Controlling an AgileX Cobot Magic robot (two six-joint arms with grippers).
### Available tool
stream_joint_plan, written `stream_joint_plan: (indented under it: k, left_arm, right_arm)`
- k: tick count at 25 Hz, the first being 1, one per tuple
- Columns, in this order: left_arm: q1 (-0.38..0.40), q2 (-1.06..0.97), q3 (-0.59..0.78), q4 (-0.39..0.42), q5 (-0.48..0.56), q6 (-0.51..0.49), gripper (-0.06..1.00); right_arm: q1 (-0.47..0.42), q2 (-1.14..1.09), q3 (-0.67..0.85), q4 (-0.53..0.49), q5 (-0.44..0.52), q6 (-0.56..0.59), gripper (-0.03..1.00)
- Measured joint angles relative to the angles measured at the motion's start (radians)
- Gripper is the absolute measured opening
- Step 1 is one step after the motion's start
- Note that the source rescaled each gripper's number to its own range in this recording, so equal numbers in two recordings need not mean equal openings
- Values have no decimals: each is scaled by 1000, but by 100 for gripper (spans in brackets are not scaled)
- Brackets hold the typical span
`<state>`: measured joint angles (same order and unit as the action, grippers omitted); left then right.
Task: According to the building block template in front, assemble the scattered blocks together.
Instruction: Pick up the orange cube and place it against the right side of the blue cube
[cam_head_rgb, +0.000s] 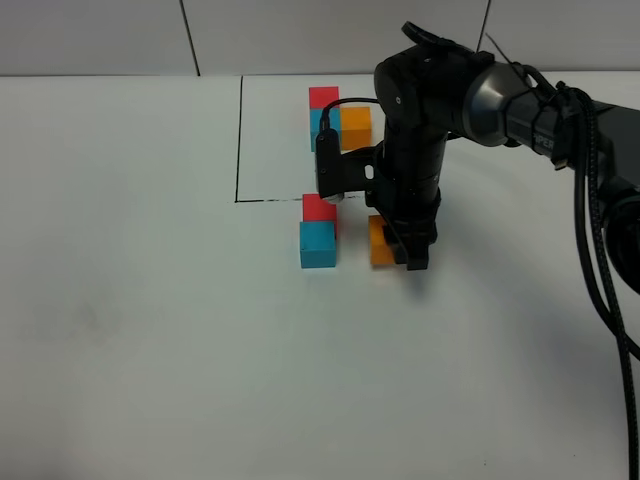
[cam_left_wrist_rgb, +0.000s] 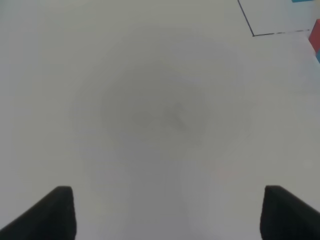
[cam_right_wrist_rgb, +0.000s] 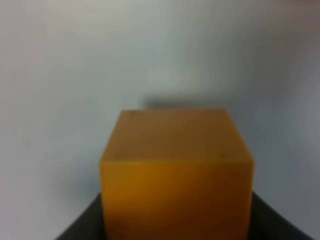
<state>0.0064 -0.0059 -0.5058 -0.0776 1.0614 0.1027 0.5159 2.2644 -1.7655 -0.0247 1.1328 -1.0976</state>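
Scattered blocks: three small matte cubes outside the frame; red cube (cam_head_rgb: 319, 206) and cyan-blue cube (cam_head_rgb: 318, 245) touching in a column just below the black line, small matte orange cube (cam_head_rgb: 381, 241) apart to the right, level with the cyan-blue one.
Building block template: red, cyan-blue and orange cubes joined in an L (cam_head_rgb: 339, 120), inside the thin black drawn rectangle (cam_head_rgb: 240, 140) at the far side of the white bench (cam_head_rgb: 150, 330).
Right gripper (cam_head_rgb: 412, 255): down at the bench, jaws closed on the orange cube; dark jaw edges visible on both flanks of the cube in the right wrist view (cam_right_wrist_rgb: 176, 172).
Reason for hold: judged a carry or slide of the orange cube toward the cyan-blue cube's right face, matching the template's L.
Reason for red over cyan-blue: judged the column of the L already laid, same order as in the template.
Gap: orange cube near the cyan-blue cube, not touching; bare bench between.
Orientation: no long axis on any cube; orange cube upright and flat, faces roughly square to the black line, one face toward the wrist camera.
Long axis of the pair: red to cyan-blue, running away from the frame toward the near edge.
Left gripper (cam_left_wrist_rgb: 167, 215): jaws wide open, nothing between, over bare bench; frame corner and a sliver of red at the view's edge.
Contact with bench: cannot tell whether the orange cube rests or hangs just above.
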Motion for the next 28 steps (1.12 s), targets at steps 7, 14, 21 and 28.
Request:
stream_joint_plan:
  k: [7, 14, 21, 28]
  left_arm:
    - [0, 0, 0, 0, 0, 0, 78]
    - [0, 0, 0, 0, 0, 0, 78]
    - [0, 0, 0, 0, 0, 0, 78]
    - [0, 0, 0, 0, 0, 0, 78]
  right_arm:
    - [15, 36, -16, 4, -62, 53, 0]
    - [16, 59, -18, 12, -87, 107, 0]
    - [38, 67, -25, 9, -100, 125, 0]
    - [51, 68, -25, 13, -123, 128, 0]
